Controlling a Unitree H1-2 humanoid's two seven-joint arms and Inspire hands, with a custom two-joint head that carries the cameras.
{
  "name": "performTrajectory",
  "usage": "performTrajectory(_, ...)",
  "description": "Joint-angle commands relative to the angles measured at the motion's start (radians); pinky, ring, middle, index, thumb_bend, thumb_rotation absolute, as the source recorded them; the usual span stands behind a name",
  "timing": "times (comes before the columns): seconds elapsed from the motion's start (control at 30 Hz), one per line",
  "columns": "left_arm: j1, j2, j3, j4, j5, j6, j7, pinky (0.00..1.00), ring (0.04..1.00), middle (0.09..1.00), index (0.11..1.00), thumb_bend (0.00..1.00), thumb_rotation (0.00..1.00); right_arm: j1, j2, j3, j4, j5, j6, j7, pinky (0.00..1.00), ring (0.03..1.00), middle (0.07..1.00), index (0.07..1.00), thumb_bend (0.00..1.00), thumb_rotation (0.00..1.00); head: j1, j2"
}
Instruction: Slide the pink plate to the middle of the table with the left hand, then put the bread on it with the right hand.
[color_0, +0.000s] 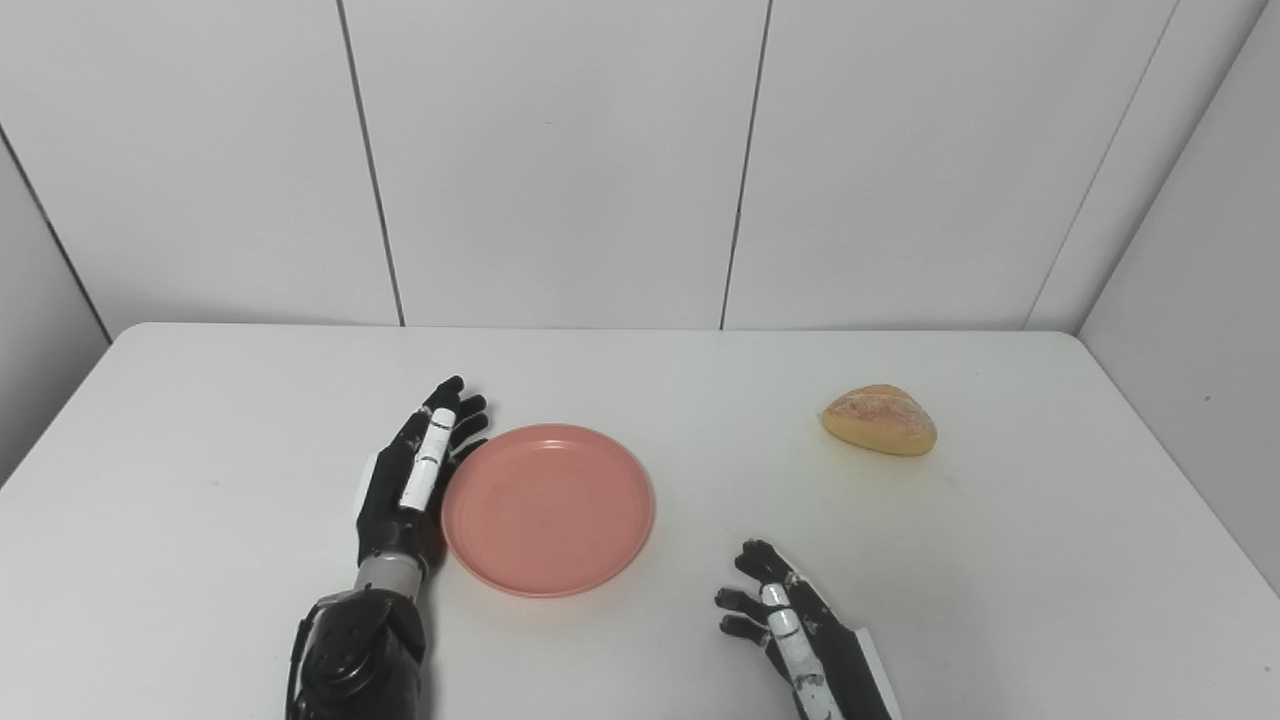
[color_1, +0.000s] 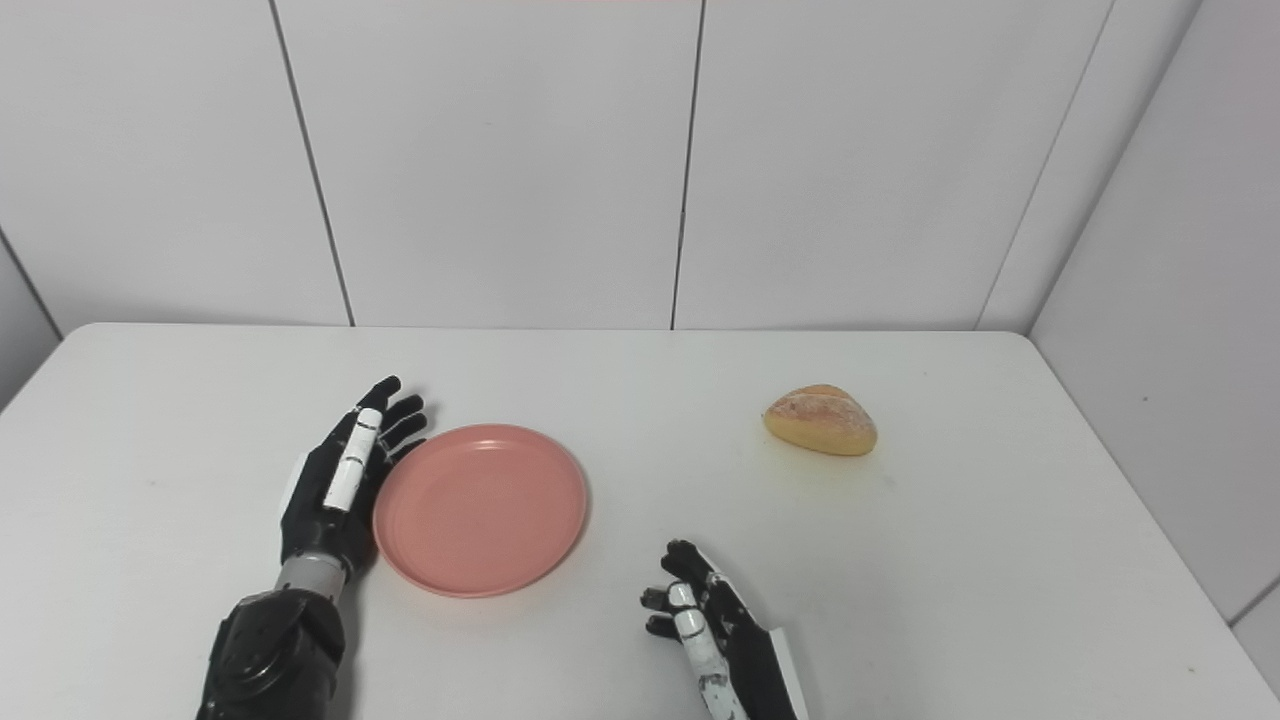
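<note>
White table (color_0: 200, 480) before pale panelled walls (color_0: 560, 160) with dark vertical seams.

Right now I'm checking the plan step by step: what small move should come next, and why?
Probably a short further push to the right by the left hand, open and edge-on against the left rim of the pink plate. The plate looks slightly left of the table's middle, and the bread lies untouched while the open right hand waits.

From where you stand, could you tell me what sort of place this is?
Probably a robot test booth, not a home: a bare white table enclosed by plain white panel walls, with only a pink plate and a piece of bread set out as props.
</note>
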Motion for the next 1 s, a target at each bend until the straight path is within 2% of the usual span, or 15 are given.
performTrajectory(0.0,0.022,-0.004,-0.005,0.014,0.002,0.031,0.004,0.76,0.806,0.771,0.795,0.51,0.67,0.0,0.023,-0.001,0.004,0.007,-0.028,-0.006,0.73,0.753,0.854,0.846,0.72,0.78,0.003,-0.004)
performTrajectory(0.03,0.022,-0.004,-0.005,0.016,0.003,0.028,0.004,0.76,0.805,0.769,0.796,0.51,0.67,0.001,0.024,-0.003,0.005,0.007,-0.035,-0.008,0.73,0.753,0.854,0.855,0.72,0.78,0.003,-0.004)
performTrajectory(0.13,0.021,-0.003,-0.003,0.032,0.003,0.017,0.004,0.76,0.803,0.761,0.789,0.51,0.66,0.008,0.044,-0.02,0.029,-0.013,-0.136,-0.045,0.72,0.767,0.861,0.883,0.72,0.78,0.004,-0.013)
performTrajectory(0.27,0.013,-0.004,0.008,0.053,-0.009,0.008,0.004,0.77,0.802,0.762,0.788,0.53,0.66,0.009,0.05,-0.033,0.037,-0.029,-0.225,-0.076,0.82,0.857,0.895,0.898,0.7,0.86,0.002,-0.02)
performTrajectory(0.4,0.001,-0.006,0.014,0.085,-0.01,-0.017,0.004,0.77,0.798,0.762,0.789,0.53,0.66,0.0,0.045,-0.037,0.021,-0.033,-0.272,-0.09,0.89,0.88,0.895,0.862,0.71,0.91,-0.005,-0.034)
performTrajectory(0.5,-0.003,-0.006,0.014,0.101,-0.008,-0.03,0.001,0.77,0.792,0.754,0.778,0.53,0.67,-0.01,0.041,-0.036,0.009,-0.026,-0.284,-0.089,0.91,0.878,0.885,0.845,0.76,0.92,-0.01,-0.04)
performTrajectory(0.63,-0.008,-0.008,0.013,0.109,-0.011,-0.035,-0.002,0.76,0.786,0.752,0.766,0.54,0.65,-0.025,0.03,-0.034,-0.043,-0.016,-0.214,-0.076,0.84,0.844,0.876,0.837,0.79,0.85,-0.013,-0.044)
performTrajectory(0.77,-0.011,-0.015,0.011,0.118,-0.002,-0.043,0.009,0.76,0.777,0.746,0.774,0.53,0.65,-0.052,0.008,-0.047,-0.112,0.057,-0.055,-0.05,0.76,0.793,0.86,0.824,0.77,0.7,-0.009,-0.054)
performTrajectory(0.97,-0.012,-0.027,0.012,0.127,-0.006,-0.054,0.01,0.76,0.77,0.74,0.773,0.52,0.66,-0.123,-0.052,-0.073,-0.151,0.019,0.042,-0.033,0.7,0.761,0.817,0.823,0.74,0.71,0.0,-0.069)
